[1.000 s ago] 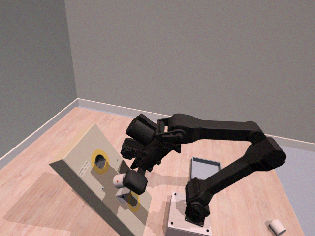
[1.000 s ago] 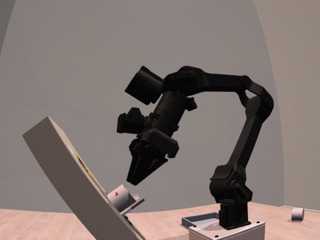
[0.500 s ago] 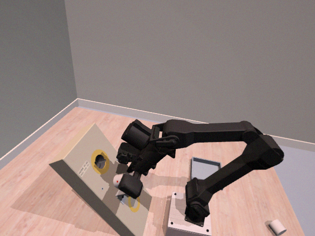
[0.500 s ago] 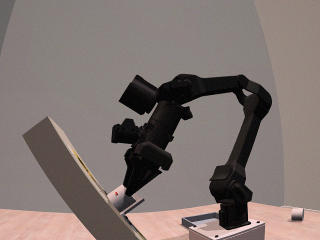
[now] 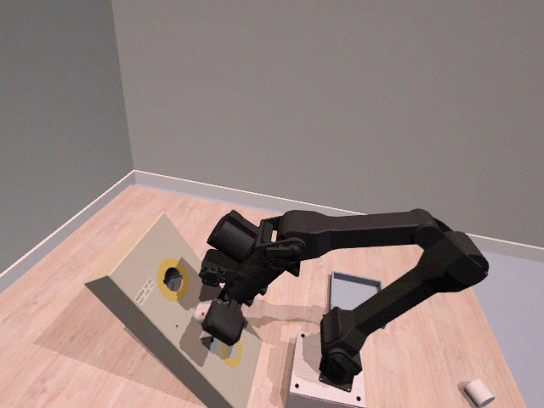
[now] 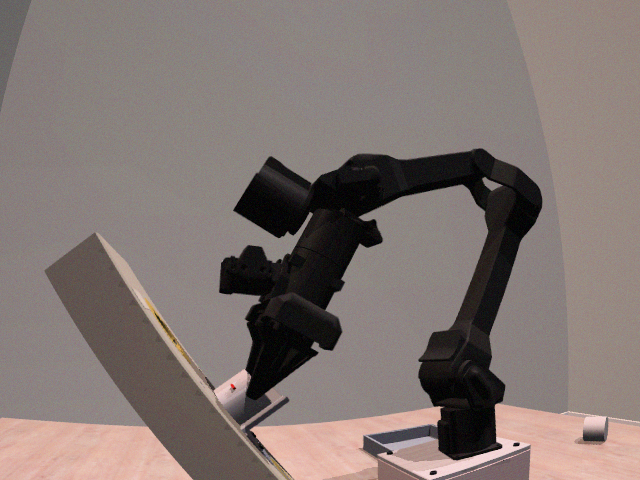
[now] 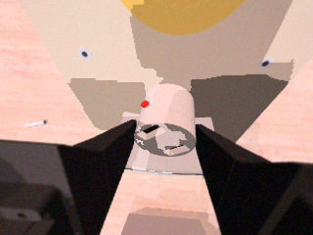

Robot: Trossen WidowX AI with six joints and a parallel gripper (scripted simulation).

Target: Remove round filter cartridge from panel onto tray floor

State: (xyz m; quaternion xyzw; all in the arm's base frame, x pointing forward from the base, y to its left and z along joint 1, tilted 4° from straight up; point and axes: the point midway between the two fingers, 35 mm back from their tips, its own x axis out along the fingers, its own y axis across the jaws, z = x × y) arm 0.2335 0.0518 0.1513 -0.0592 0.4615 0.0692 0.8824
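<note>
The pale filter cartridge (image 5: 200,312) (image 6: 231,401) (image 7: 168,110), with a red dot and two slots on its end face, is out of the upper hole and lies tilted on a small ledge (image 6: 273,409) (image 7: 142,164) of the sloping panel (image 5: 136,268) (image 6: 129,351) (image 7: 59,29). The upper hole, inside a yellow ring (image 5: 161,280) (image 7: 181,20), holds no cartridge. My gripper (image 7: 165,126) (image 6: 252,396) is shut on the cartridge near its slotted end, one fingertip against each side. The grey tray (image 5: 351,294) (image 6: 403,444) is empty.
The arm's pale base box (image 5: 307,366) (image 6: 454,467) stands beside the tray. A loose white cylinder (image 5: 478,393) (image 6: 595,428) lies farther right. A second yellow ring (image 5: 237,353) is lower on the panel. A thin white stick (image 7: 35,123) lies left of the panel in the wrist view.
</note>
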